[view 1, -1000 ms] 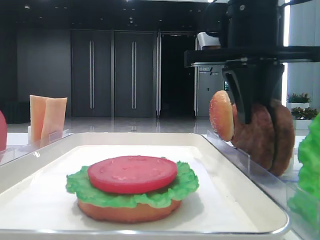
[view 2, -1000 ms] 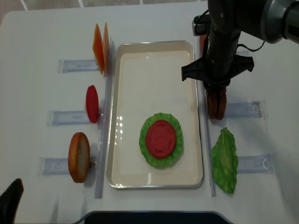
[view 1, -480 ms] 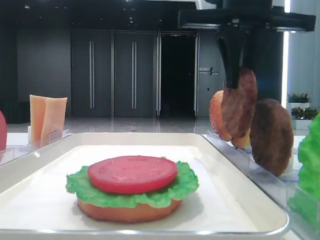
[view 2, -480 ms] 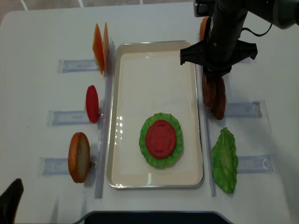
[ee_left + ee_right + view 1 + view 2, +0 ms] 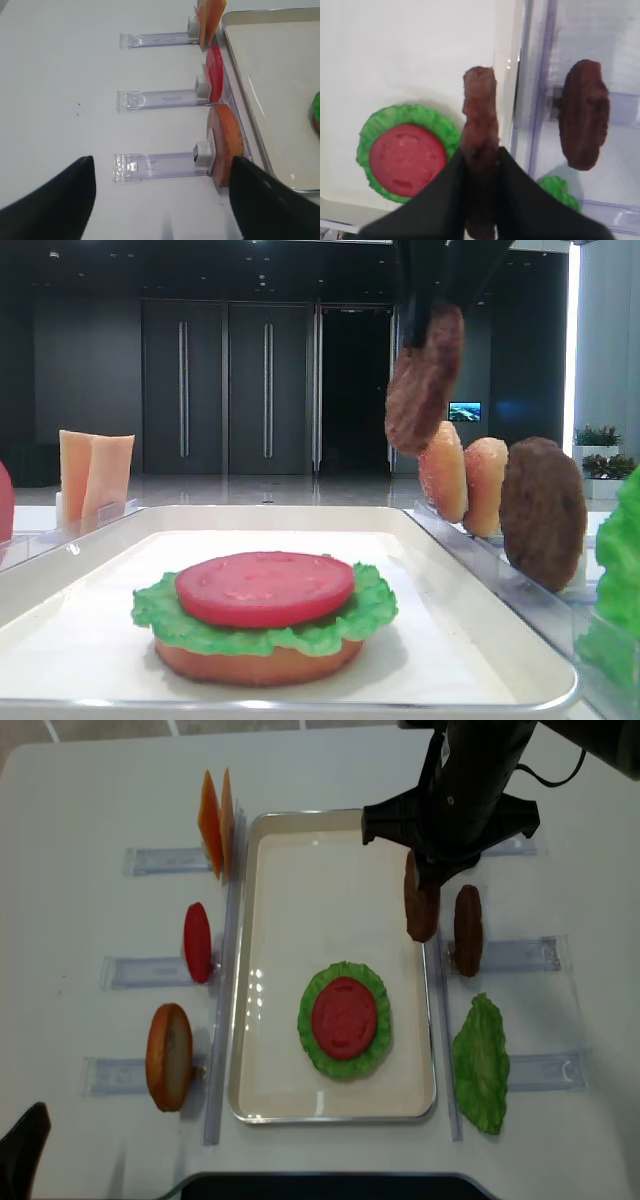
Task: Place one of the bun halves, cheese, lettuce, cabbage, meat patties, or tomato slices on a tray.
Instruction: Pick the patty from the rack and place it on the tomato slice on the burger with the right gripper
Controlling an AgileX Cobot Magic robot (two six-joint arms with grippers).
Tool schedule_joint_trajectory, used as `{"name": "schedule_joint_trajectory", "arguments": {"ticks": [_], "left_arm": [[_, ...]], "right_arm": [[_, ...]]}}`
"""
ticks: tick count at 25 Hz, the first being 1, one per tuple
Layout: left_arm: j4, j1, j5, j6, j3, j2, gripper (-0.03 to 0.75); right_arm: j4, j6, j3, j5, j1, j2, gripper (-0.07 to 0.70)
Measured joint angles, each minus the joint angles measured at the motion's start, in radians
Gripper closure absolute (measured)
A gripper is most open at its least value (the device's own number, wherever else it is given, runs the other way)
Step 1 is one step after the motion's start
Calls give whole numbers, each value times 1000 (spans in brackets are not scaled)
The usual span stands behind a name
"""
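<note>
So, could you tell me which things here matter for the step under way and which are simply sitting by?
In play:
- right gripper, shut on a meat patty, held on edge in the air
- tray
- tomato slice on lettuce, on the tray

Sitting by:
- second patty in its rack
- cheese
- spare tomato
- bun half
- loose lettuce leaf

My gripper pinched a patty on edge, over the tray rim | lettuce topped with tomato lay on the tray, left of it | second patty stood upright in a clear rack at right
</note>
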State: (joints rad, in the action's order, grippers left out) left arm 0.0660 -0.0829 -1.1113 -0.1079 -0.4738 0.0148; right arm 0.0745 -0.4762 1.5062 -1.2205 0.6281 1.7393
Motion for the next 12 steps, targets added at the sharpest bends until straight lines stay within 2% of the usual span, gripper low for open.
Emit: {"name": "schedule_joint_trajectory", "arguments": {"ticks": [8,12], "left_arm": [[0,0,0,0,0,0,76],[0,0,0,0,0,0,76]], "right_arm": [[70,12,0,64,69,-18,507],[80,17,-31,138,98,-21,507]]}}
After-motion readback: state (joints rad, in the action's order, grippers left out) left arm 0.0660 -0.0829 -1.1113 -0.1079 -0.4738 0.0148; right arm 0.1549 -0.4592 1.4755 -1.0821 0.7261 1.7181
